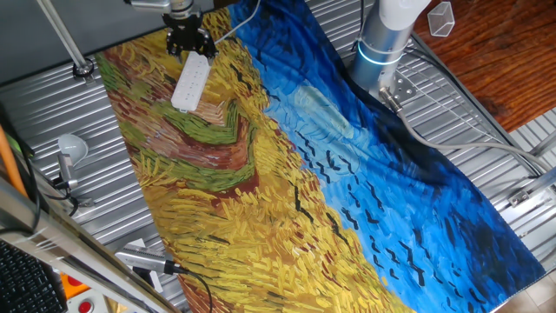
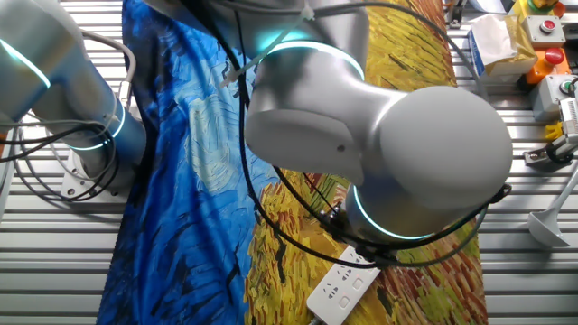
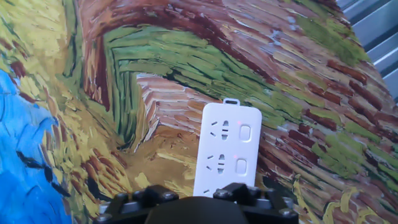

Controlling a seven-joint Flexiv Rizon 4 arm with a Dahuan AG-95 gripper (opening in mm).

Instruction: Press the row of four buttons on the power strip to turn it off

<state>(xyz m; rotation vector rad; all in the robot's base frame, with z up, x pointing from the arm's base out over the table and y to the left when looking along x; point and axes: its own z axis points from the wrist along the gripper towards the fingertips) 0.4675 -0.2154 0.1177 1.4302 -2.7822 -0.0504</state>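
Note:
The white power strip lies on the painted cloth at the far left of the table, and its lower end shows under the arm. In the hand view the power strip runs up from the bottom edge. Two of the buttons show along its right side as pale rounded squares, each with a faint red dot beside it. The rest of the row is hidden under the hand. The black gripper hangs just above the strip's far end. Its fingertips do not show clearly in any view.
A Van Gogh print cloth covers the table. A pale ladle lies left of it. The arm's base is at the far right. A white cable leads off the strip. Boxes and a red button sit beyond the cloth.

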